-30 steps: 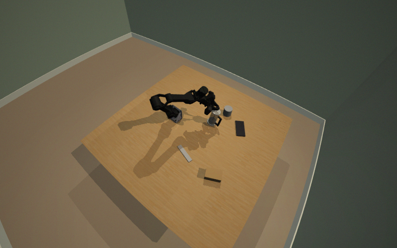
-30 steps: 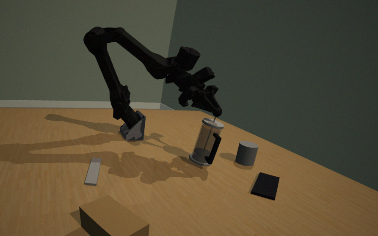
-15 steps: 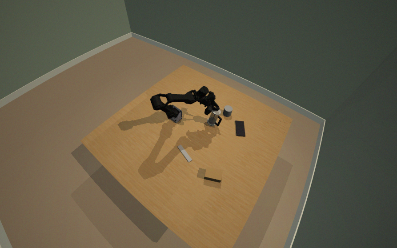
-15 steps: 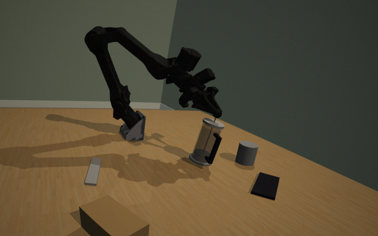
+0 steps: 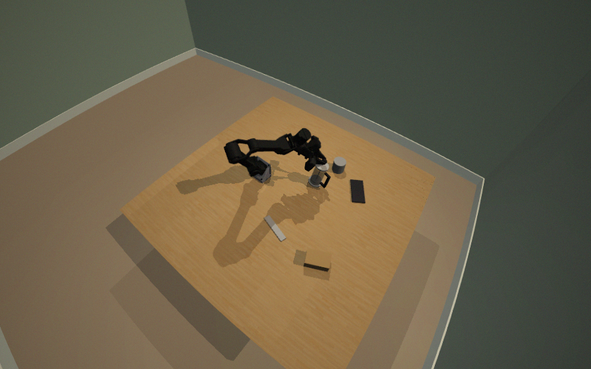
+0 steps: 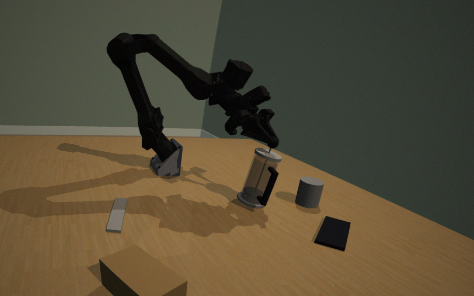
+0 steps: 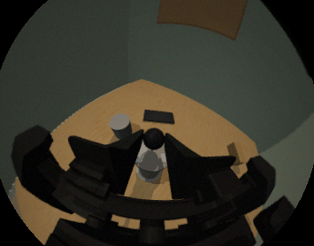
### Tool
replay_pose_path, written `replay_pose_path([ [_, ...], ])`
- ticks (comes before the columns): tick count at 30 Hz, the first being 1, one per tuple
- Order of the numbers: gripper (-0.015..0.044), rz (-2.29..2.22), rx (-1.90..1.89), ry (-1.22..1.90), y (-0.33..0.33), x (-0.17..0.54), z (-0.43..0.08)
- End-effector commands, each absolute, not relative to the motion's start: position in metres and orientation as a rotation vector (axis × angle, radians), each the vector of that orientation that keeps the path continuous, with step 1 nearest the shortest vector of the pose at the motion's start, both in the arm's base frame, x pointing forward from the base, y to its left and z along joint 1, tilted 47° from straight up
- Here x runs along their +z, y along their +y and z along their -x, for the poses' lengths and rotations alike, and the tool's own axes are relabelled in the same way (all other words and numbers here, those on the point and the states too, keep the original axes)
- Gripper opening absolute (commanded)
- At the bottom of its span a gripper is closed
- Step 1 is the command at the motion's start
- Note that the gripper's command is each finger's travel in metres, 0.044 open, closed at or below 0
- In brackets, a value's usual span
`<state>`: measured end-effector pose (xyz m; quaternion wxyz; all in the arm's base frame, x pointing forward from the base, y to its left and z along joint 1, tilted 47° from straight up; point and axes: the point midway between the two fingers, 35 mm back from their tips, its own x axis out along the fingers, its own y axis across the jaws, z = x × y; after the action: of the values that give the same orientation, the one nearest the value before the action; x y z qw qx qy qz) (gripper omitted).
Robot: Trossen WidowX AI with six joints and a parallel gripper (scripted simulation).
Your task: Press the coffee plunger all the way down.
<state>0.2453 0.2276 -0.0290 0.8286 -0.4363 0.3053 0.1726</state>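
Near the middle of the wooden table (image 6: pixel 65 257), the coffee press (image 6: pixel 259 176) stands upright on its round base, a clear cylinder with a grey lid and a black handle facing the grey cylinder (image 6: pixel 308 191) just beside it. Directly above the lid, the gripper (image 6: pixel 272 141) points downward with its fingers closed on the plunger knob (image 7: pixel 153 137), which shows in the wrist view as a dark ball pinched between the two fingers. Only a short stub of the thin plunger rod (image 6: pixel 269 149) is visible between the fingertips and the lid (the rest of the rod runs down inside the glass toward the base). Beyond the grey cylinder, nearer the table's edge, a flat black slab (image 6: pixel 333 233) lies on the wood, apart from both. On the other side of the press, a thin grey bar (image 6: pixel 116 215) lies flat in the arm's shadow, and a brown box (image 6: pixel 140 272) sits well in from the table's edges. Behind the press, the arm's base (image 6: pixel 166 162) is mounted on the table.
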Motion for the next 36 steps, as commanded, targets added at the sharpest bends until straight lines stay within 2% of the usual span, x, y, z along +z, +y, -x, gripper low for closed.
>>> replay_pose_path([
  [1,0.0119,0.927,0.367,0.649,0.227,-0.029,-0.245],
  [6,0.0119,0.927,0.367,0.649,0.227,-0.029,-0.245],
  [18,0.0434,0.927,0.367,0.649,0.227,-0.029,-0.245],
  [24,0.0440,0.927,0.367,0.653,0.236,-0.020,-0.243],
  [31,0.0440,0.933,0.366,0.664,0.269,0.037,-0.223],
  [36,0.0440,0.933,0.365,0.664,0.268,0.037,-0.222],
])
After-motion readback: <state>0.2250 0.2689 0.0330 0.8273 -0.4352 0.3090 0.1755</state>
